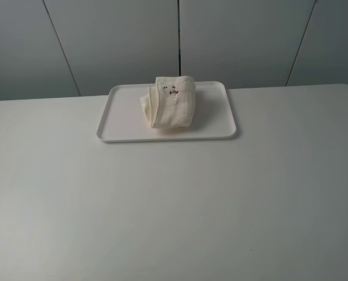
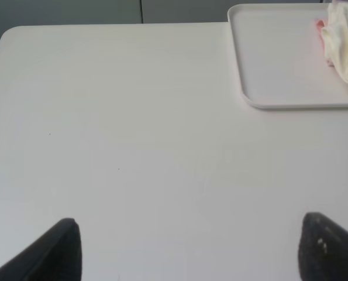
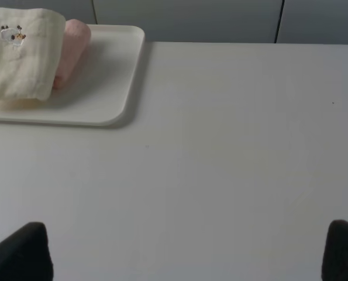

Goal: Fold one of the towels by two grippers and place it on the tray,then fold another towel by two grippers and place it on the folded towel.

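Tray (image 1: pixel 121 117): cream towel (image 1: pixel 172 102) lay folded atop pink towel (image 3: pixel 71 50). Both folds judged done. My left gripper (image 2: pixel 188 249), right gripper (image 3: pixel 185 252): spread apart, empty.

You have a white rectangular tray (image 1: pixel 127 111) with rounded corners and a low rim, lying flat at the far side of the table, long side across. On it, near the centre, you see a folded cream towel (image 1: pixel 172 103) with a small embroidered motif on top near its far edge. It rests on a folded pink towel (image 3: pixel 73 42), which shows only as a rolled edge along one side in the right wrist view and a sliver in the left.
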